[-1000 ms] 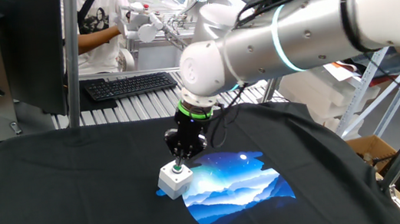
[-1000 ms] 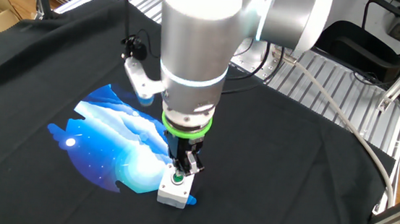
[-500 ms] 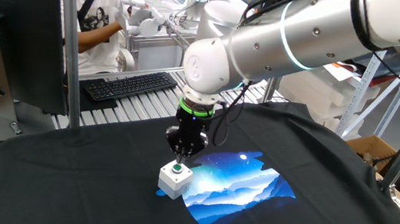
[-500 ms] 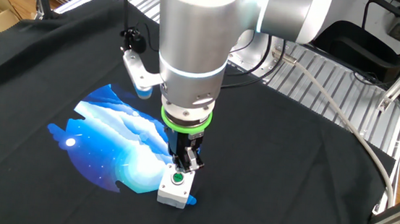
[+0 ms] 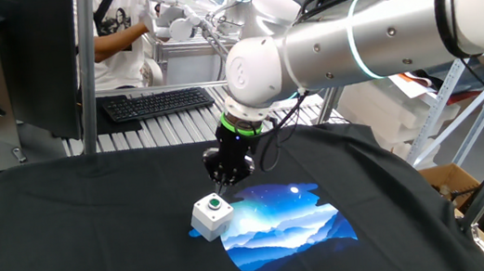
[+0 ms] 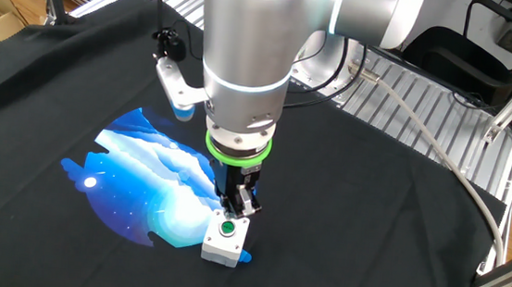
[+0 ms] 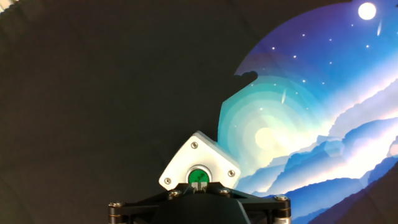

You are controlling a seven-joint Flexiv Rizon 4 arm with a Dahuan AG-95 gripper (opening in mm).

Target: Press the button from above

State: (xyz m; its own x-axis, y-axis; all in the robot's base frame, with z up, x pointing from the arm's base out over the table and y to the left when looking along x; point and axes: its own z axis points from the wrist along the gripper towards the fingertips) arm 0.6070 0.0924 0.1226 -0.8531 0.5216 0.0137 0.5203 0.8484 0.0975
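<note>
A small light-grey box (image 5: 208, 218) sits on the black cloth at the edge of the blue print, with the round green button (image 5: 215, 203) in its top. My gripper (image 5: 220, 188) points straight down just above the button, a small gap between them. In the other fixed view the button (image 6: 227, 226) shows in front of the gripper (image 6: 237, 209), on top of the box (image 6: 222, 245). In the hand view the fingertips (image 7: 199, 185) touch each other, shut on nothing, over the near edge of the button (image 7: 199, 175) in the box (image 7: 198, 152).
A black cloth (image 5: 98, 248) with a blue night-sky print (image 5: 281, 219) covers the table. Behind it are a keyboard (image 5: 155, 103), a dark monitor (image 5: 21, 61) and a person (image 5: 120, 30). A cable (image 6: 440, 169) runs over the cloth at the right.
The arm has lifted a little: the shut fingertips, which were down on the button a second ago, now stand just above it. The box has not moved.
</note>
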